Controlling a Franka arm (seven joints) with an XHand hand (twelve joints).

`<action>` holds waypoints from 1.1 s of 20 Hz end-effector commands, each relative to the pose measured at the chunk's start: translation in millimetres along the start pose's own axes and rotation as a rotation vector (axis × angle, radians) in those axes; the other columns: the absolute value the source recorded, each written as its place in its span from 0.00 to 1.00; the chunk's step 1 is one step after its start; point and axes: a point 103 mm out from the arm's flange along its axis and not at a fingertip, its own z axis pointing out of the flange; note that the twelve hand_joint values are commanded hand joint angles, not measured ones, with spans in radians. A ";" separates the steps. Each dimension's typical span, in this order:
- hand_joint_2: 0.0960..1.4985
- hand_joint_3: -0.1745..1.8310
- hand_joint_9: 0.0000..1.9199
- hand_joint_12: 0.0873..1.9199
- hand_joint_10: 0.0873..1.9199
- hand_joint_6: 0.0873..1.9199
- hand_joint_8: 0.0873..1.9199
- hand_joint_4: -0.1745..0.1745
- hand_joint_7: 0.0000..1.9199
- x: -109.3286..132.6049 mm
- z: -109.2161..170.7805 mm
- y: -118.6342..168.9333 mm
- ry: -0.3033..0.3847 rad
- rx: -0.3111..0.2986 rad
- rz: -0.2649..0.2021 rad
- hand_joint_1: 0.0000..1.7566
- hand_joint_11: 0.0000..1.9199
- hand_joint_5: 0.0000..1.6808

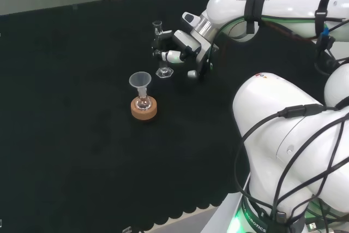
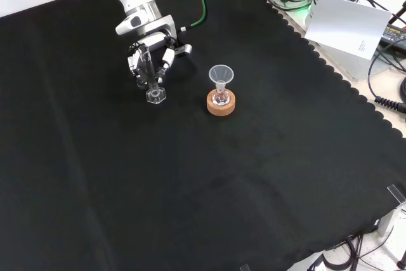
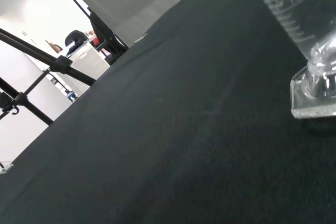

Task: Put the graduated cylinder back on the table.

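The bench is covered with a black cloth. The white arm is stretched out over the cloth. In the front view the arm is seen coming in from the cloth's far edge.

The hand is held low over the cloth, nearer the far edge than the near edge in the front view. Its fingers are curled round the graduated cylinder, which is held upright. The cylinder is made of clear glass with marks on its side. Its flat base is seen down at the cloth, but it cannot be told if the base is touching the cloth or just above it.

Near the cylinder, a cork ring is set on the cloth. A small flask is stood in the ring, and a clear funnel is placed in the flask's neck.
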 end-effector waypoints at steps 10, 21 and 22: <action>0.77 0.08 0.67 0.46 0.00 0.46 0.26 0.28 0.47 0.3 1.5 -4.1 0.032 0.029 -0.019 0.60 0.53 0.47; 0.64 0.00 0.55 0.62 0.00 0.26 0.26 0.40 0.35 2.1 -5.3 -3.6 0.035 0.071 0.006 0.50 0.31 0.34; 0.63 0.00 0.54 0.63 0.00 0.25 0.26 0.39 0.34 2.2 -6.4 -3.6 0.038 0.073 0.007 0.49 0.30 0.32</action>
